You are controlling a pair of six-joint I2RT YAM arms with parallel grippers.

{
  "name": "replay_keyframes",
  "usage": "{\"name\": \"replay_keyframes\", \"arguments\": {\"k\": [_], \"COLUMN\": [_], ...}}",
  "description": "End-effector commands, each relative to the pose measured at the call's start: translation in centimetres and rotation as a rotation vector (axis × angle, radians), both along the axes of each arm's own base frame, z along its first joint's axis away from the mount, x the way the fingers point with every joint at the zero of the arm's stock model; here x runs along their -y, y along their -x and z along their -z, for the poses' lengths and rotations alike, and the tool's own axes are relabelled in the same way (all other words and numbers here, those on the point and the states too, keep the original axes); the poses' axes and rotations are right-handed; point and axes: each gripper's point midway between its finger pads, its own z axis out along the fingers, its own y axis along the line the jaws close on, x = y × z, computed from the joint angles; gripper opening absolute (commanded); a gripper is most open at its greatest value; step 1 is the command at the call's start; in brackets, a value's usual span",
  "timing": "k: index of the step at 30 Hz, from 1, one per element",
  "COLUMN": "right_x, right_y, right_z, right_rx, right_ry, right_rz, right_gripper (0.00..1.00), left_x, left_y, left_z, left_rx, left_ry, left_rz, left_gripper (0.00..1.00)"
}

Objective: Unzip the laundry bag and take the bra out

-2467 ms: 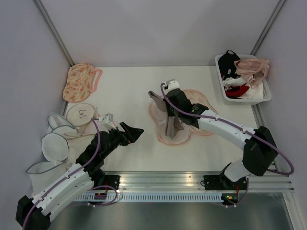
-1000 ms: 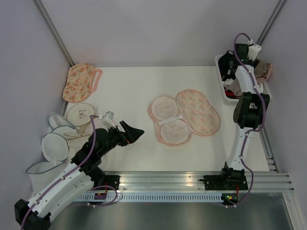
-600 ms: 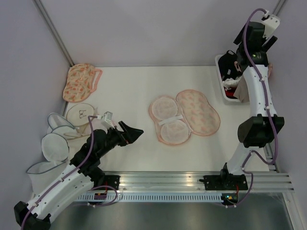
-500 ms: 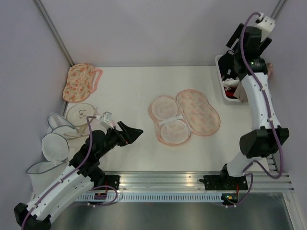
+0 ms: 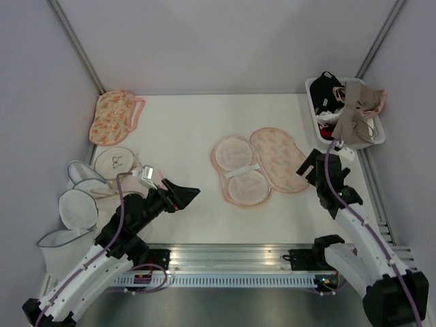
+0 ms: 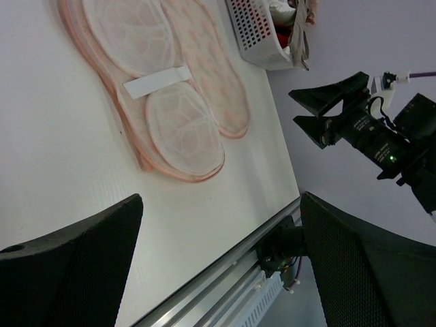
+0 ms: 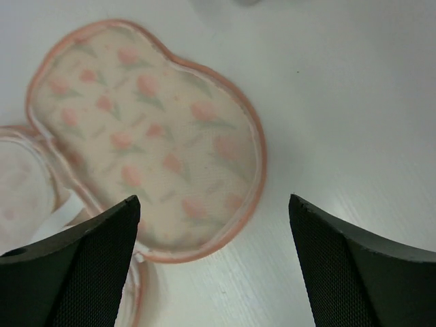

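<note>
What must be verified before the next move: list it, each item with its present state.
1. Laundry bag unzipped, lying open flat: ok.
2. Bra out of the bag, draped on the white basket: ok.
3. Bra wholly inside the basket: not ok, one end hangs over the rim.
4. Right gripper open, nothing between the fingers: ok.
5. Left gripper open, nothing between the fingers: ok.

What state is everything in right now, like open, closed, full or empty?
laundry bag: unzipped, spread open flat, no bra inside.
bra: out, draped over the basket's rim.
basket: heaped with clothes.
left gripper: open, empty.
right gripper: open, empty.
second floral pouch: closed, by the far-left corner.
</note>
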Motion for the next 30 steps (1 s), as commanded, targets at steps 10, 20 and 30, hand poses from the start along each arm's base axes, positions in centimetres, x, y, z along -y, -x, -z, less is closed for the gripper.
{"name": "replay_keyframes", "arguments": {"k": [10,20,30], "right_x": [-4.1,-2.8,-2.5], "right_y": [2.2,2.4,0.7], "right_z": [4.9,7.4,9.6], "right_rx": [0.101,0.119,0.098], "right_ry": [-0.428,-0.466,-0.453], "right_rz": [0.055,0.188,0.231], "right_gripper": [0.89,0.78,0.41], "left_x": [0.0,-0.3,-0.4], "left_y": [0.7,0.5,0.7], "left_z": [0.9,1.3,1.1], "left_rx": [-0.043,-0.056,-0.062], "left_ry": [0.046,0.043,0.056], "left_rz": [0.006,-0.017,-0.016], "left_gripper": [1.00,1.00,1.00]}}
